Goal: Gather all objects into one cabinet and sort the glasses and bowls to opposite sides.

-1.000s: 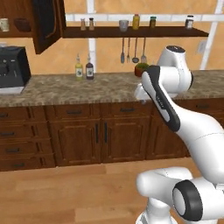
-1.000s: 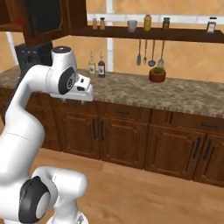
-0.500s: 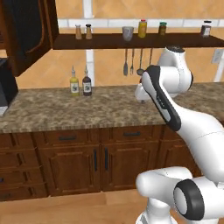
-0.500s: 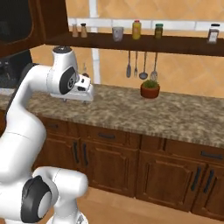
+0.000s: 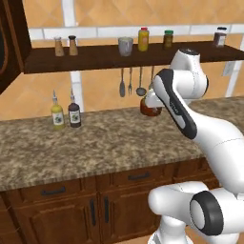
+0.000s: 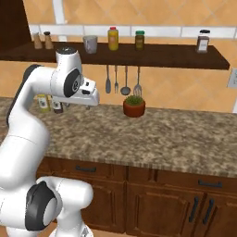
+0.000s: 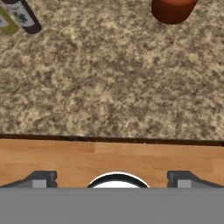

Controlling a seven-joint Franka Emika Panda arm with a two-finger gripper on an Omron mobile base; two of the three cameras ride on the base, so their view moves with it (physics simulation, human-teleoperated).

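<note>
The white arm is folded up over the speckled granite counter [image 5: 109,143], and the gripper [image 7: 112,177] hangs above the counter's front edge with its two dark tips set far apart and nothing between them. Looking down along it I see bare stone, with the wood floor below the edge. Up on the long dark wall shelf [image 6: 152,54] stands the grey mug [image 5: 125,46], upright, just left of a yellow jar [image 5: 143,39] and a green-lidded jar [image 5: 167,39]; two spice shakers [image 5: 65,45] sit well to its left and a dark-capped jar [image 5: 219,36] stands near the shelf's right end. Under the shelf four utensils [image 6: 122,81] hang against the tiled wall, and a reddish plant pot [image 6: 134,106] rests on the counter below them. Two sauce bottles [image 5: 65,112] stand side by side further left on the counter. A dark cabinet door [image 5: 7,43] shows at the far left edge.
</note>
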